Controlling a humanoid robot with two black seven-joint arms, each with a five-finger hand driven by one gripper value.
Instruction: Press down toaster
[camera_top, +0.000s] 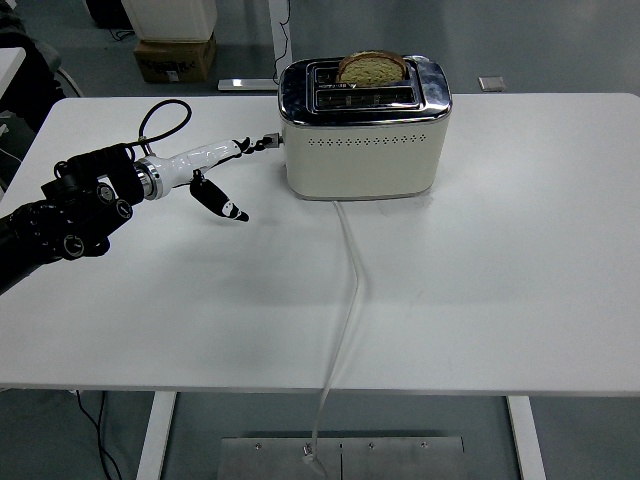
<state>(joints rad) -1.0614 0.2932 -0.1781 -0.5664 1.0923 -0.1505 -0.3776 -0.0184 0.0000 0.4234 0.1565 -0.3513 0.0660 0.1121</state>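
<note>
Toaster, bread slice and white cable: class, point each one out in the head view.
toaster (365, 155), head view, on its cream front wall.
bread slice (372, 68), head view, on the crumb showing above the slot.
white cable (349, 280), head view, on its stretch across the table.

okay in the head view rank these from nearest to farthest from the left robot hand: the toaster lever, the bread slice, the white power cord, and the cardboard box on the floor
Measured from the left robot hand:
1. Toaster lever, at the toaster's left end, right at the fingertips.
2. White power cord, trailing from the toaster's front toward the near table edge.
3. Bread slice, in the toaster's slot, up and to the right.
4. Cardboard box, on the floor beyond the table's far edge.
</note>
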